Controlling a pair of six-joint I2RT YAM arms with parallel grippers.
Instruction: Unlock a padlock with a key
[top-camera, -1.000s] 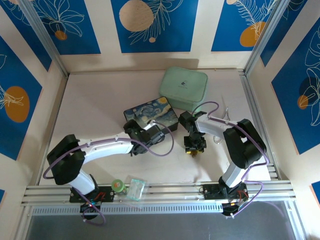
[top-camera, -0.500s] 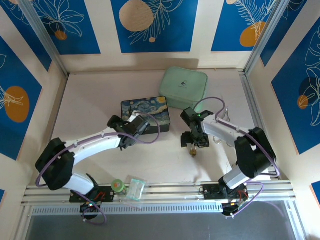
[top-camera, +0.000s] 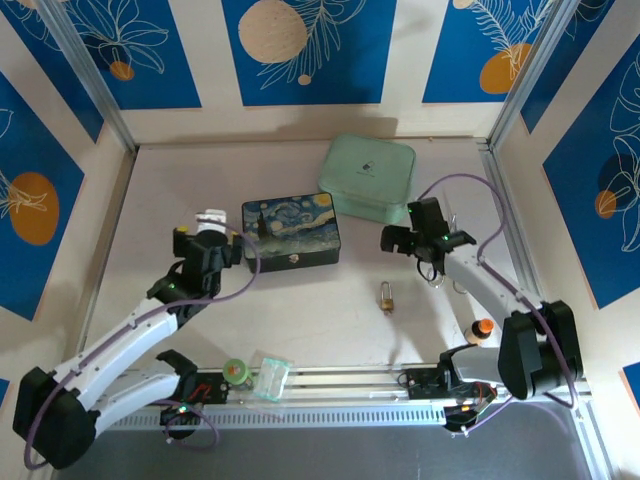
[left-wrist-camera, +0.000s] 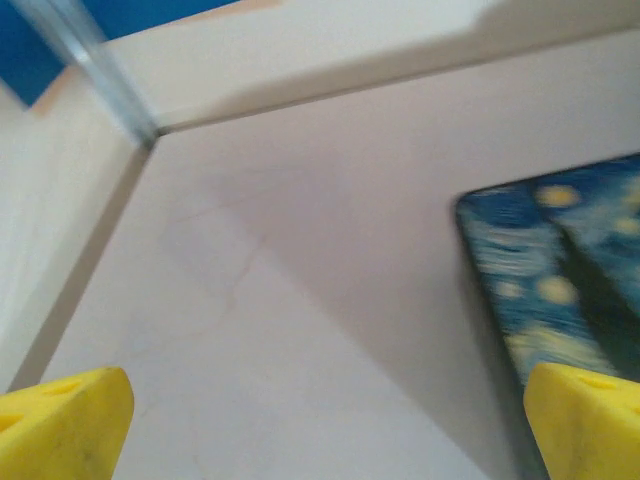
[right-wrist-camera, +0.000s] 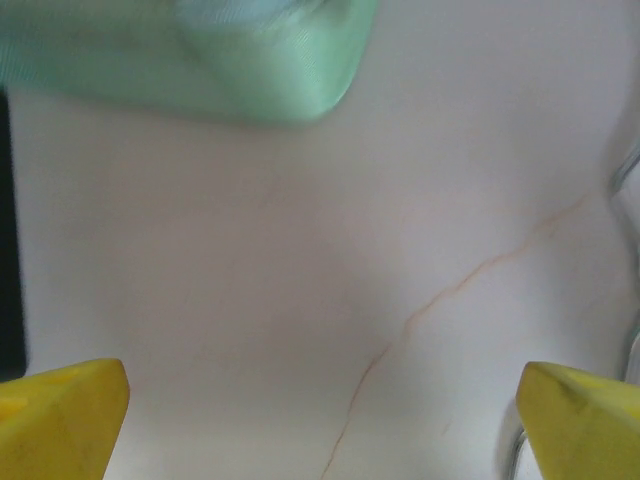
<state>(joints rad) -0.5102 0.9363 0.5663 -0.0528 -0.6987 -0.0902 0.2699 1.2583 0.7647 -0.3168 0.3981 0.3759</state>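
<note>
Left tool (left-wrist-camera: 320, 420) and right tool (right-wrist-camera: 320, 410) drawn back, spread, padlock (top-camera: 386, 297) lying free

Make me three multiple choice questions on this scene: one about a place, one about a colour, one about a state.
1. Where is the padlock?
A. On a shelf by the wall
B. On the bare table, apart from both arms
C. Inside a bowl

2. What colour is the soft case at the far side?
A. Mint green
B. Red
C. Black

3. How is the right end effector?
A. Shut on the padlock
B. Shut on a key
C. Open, nothing between its fingers

Answers:
1 B: the top view shows it alone on the tabletop, nearer the arm bases than the painted box.
2 A: it is pale green in the top and right wrist views.
3 C: its yellow fingertips stand wide apart over bare table.
</note>
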